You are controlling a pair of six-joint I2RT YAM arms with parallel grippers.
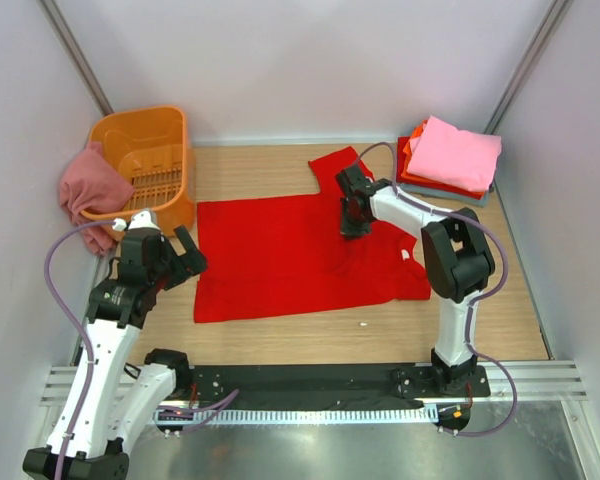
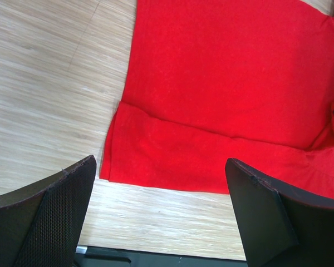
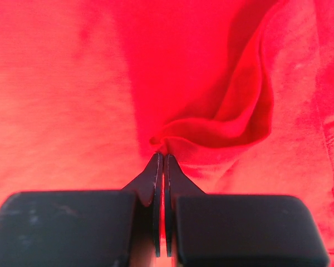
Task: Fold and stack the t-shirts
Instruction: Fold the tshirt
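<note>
Right fingers [image 3: 150,181] on puckered red t-shirt [image 3: 72,83]

Bright, even overhead light — shadows soft, faint. Top view sharp. Right wrist view: red t-shirt [image 3: 61,83] oversaturated, weave washed out, one darker shadow band. Left wrist view crisp.

The left arm leans up from its base toward the left edge of the red t-shirt [image 1: 280,250]. The left gripper [image 1: 187,252] hangs just beside that edge, above the near-left corner, with its jaws spread wide. The right arm's elbow is raised over the shirt's right side, and its forearm reaches back and left. The right gripper [image 3: 160,153] points down, its fingers pinched together on a raised fold of the shirt.
</note>
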